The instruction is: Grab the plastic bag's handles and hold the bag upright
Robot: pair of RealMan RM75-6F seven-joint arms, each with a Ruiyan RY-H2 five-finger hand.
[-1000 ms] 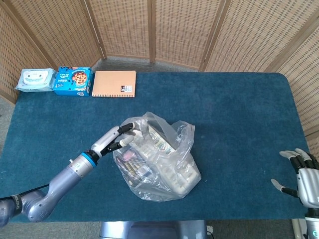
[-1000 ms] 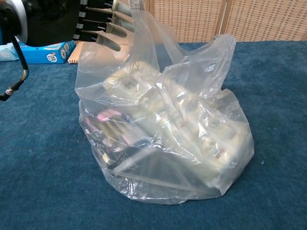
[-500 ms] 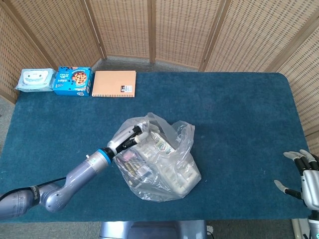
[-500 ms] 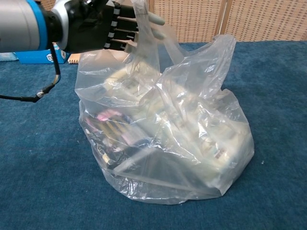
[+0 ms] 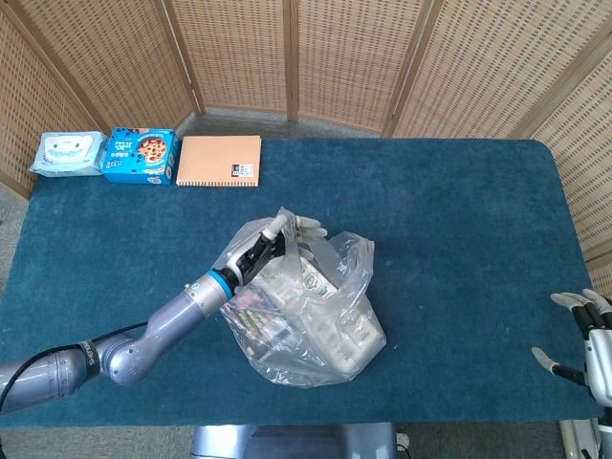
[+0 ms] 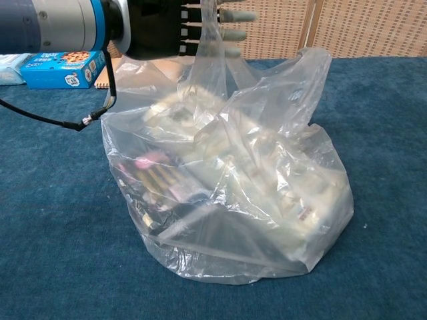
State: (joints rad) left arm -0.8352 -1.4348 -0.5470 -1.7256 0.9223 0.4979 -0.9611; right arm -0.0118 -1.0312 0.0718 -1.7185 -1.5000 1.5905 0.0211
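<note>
A clear plastic bag (image 5: 306, 311) full of small packs sits slumped on the blue table (image 5: 459, 220). In the chest view the bag (image 6: 233, 180) fills the middle, with one handle (image 6: 212, 47) standing up at the top left and the other handle (image 6: 305, 73) drooping at the right. My left hand (image 5: 273, 246) reaches in from the left at the bag's top. Its fingers (image 6: 230, 15) are stretched out straight and pass by the raised handle, which drapes across them. It grips nothing. My right hand (image 5: 585, 337) hangs with fingers spread at the table's near right corner, far from the bag.
Along the far left edge lie a wipes pack (image 5: 67, 153), a blue cookie box (image 5: 140, 155) and an orange notebook (image 5: 219, 161). The cookie box (image 6: 63, 67) also shows behind my left arm in the chest view. Wicker screens stand behind the table.
My left hand has pushed forward and to the right, its fingers now reaching past the raised handle, which has lifted slightly. My right hand has barely moved.
</note>
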